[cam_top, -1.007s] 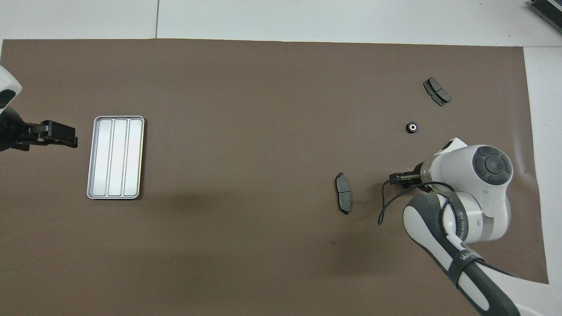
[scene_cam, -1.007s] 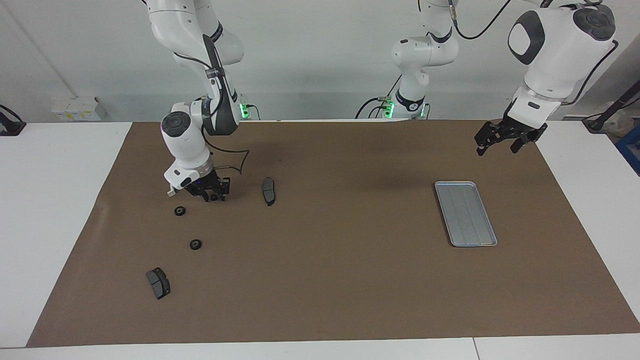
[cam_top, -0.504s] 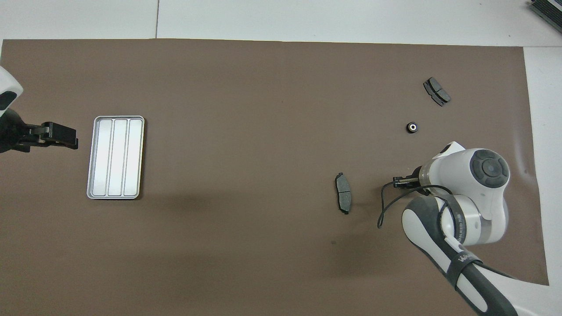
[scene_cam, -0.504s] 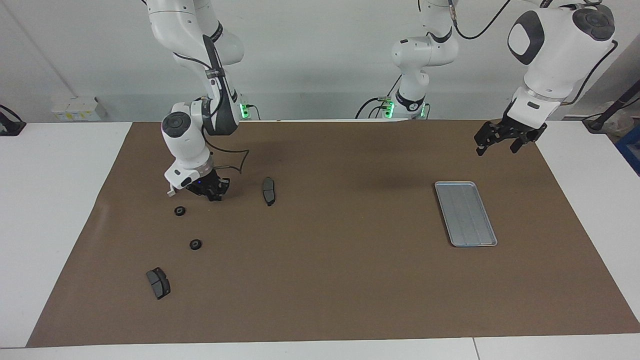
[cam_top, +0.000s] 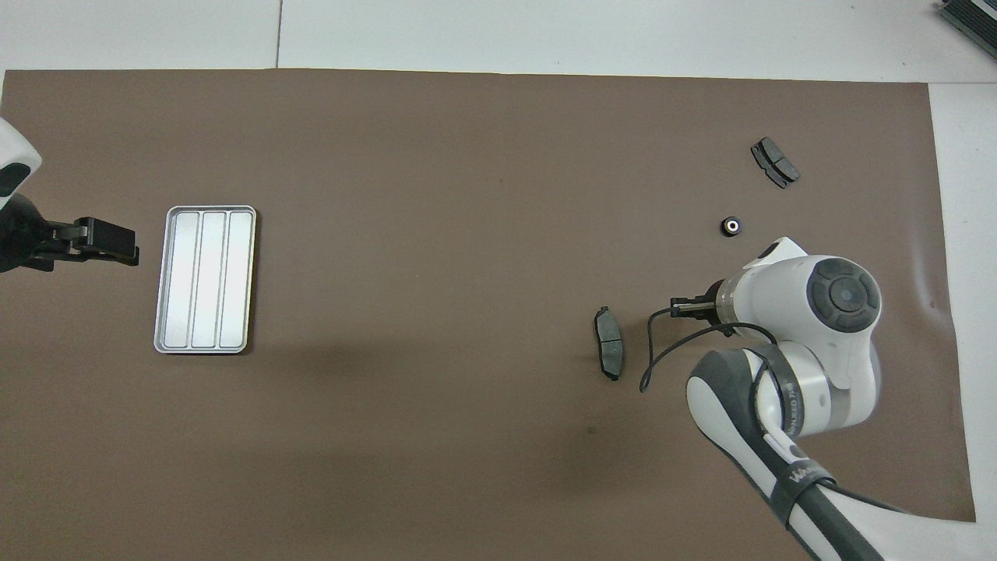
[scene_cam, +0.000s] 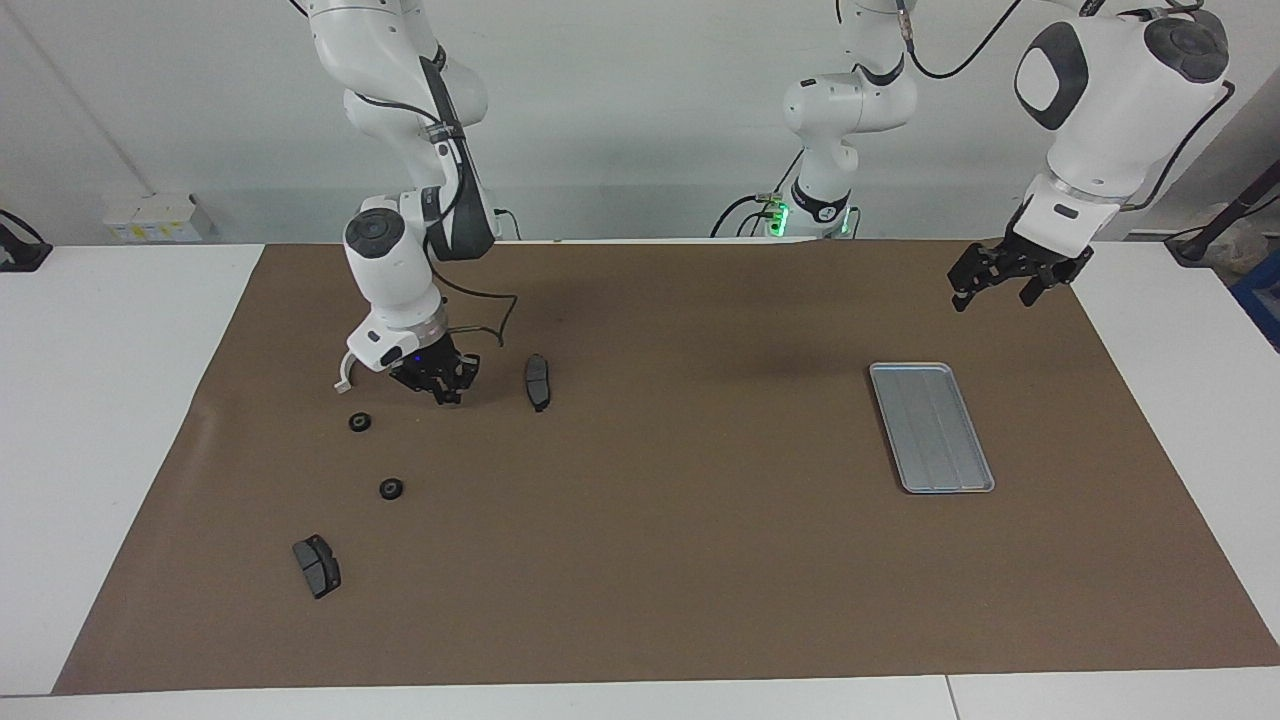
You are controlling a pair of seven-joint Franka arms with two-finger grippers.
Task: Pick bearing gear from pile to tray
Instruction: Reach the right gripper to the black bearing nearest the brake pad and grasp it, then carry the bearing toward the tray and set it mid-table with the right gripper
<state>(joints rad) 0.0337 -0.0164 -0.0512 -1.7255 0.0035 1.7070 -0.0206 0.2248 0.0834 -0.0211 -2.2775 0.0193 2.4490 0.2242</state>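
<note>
My right gripper hangs just above the mat between a black gear and a dark brake pad. It is shut on a small black bearing gear that hardly shows between the fingers. In the overhead view my right gripper's tip peeks out from under the wrist. A second loose gear lies farther from the robots and also shows in the overhead view. The silvery tray lies toward the left arm's end and also shows in the overhead view. My left gripper waits open beside it. A white bracket is partly in view by my right wrist.
A second brake pad lies farthest from the robots at the right arm's end and also shows in the overhead view. The brake pad by my right gripper also shows there. A brown mat covers the white table.
My right gripper closed on the gear it stood around, rose slightly and shifted toward the nearby brake pad. The left arm has not moved.
</note>
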